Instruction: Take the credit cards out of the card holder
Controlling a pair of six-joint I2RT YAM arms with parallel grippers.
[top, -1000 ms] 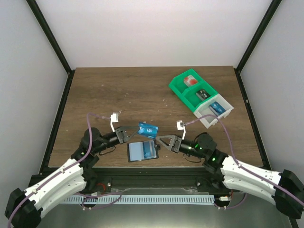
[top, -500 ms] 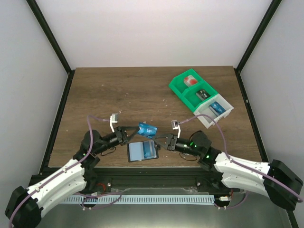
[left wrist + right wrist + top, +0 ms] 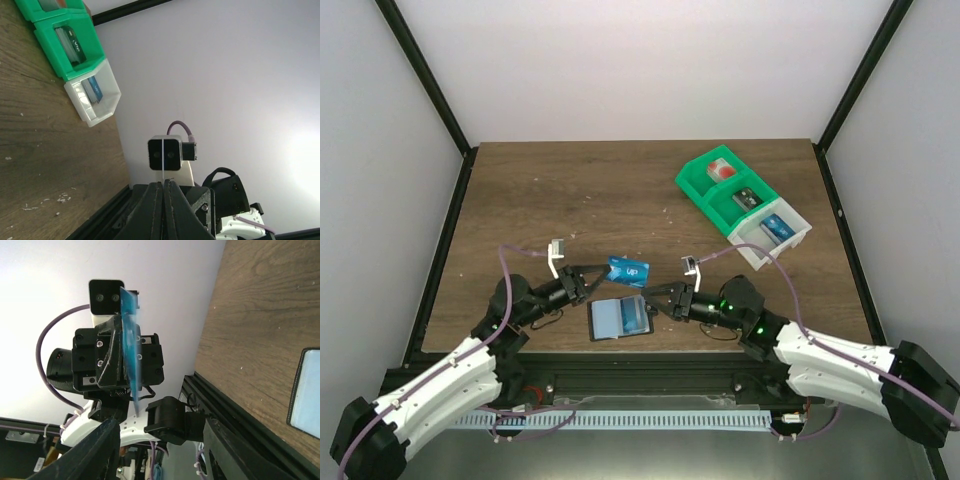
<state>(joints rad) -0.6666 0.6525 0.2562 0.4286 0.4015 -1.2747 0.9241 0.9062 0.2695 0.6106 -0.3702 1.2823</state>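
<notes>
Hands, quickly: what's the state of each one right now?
Left hand: closed on a blue credit card.
Right hand: open, holding nothing.

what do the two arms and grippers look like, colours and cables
The left arm and right arm have white curved shells and black joints. The left gripper and right gripper are black with two tapered fingers. A purple cable loops to a small white camera box on each wrist. A green light glows on the right arm.
</notes>
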